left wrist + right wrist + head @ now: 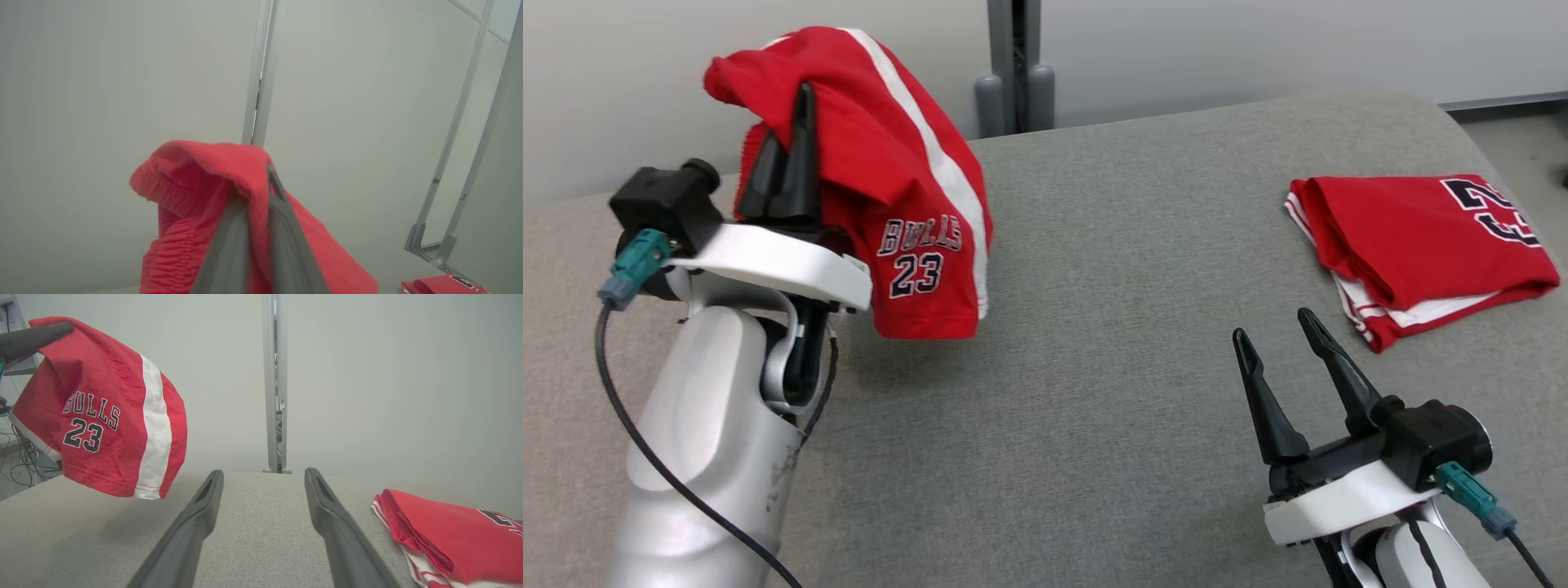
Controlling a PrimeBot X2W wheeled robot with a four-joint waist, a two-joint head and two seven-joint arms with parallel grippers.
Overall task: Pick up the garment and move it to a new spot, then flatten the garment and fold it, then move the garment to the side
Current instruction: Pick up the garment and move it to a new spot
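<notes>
**Head view.** The left fingers (803, 139) are pressed together, clamped on the red Bulls 23 shorts (907, 188). The cloth drapes over their tips and hangs to their right, with the hem off the grey bench (1094, 392). The right fingers (1262, 392) are spread wide, hold nothing and sit low over the bench. A folded red jersey (1421, 237) lies just beyond and to the right of their tips, not touching them, with its outer corner close to the bench's right edge. The bench is bare between the two pairs of fingers. A grey post (1014, 65) stands behind the far edge.

**Left wrist view.** The left fingers (282, 212) are closed. The elastic waistband of the shorts (196, 175) is bunched over and to the left of them. The post (261, 81) is straight beyond the tips. The jersey (445, 283) is low to the right, well apart.

**Right wrist view.** The right fingers (204, 506) are wide apart with bare bench (261, 522) between them, running to the far edge at the post (273, 375). The shorts (102, 396) hang up to the left, gripped by the left fingers (32, 339), with a shadow on the bench beneath them. The jersey (449, 531) is beside the right-hand finger, its near fold close to it but apart.
</notes>
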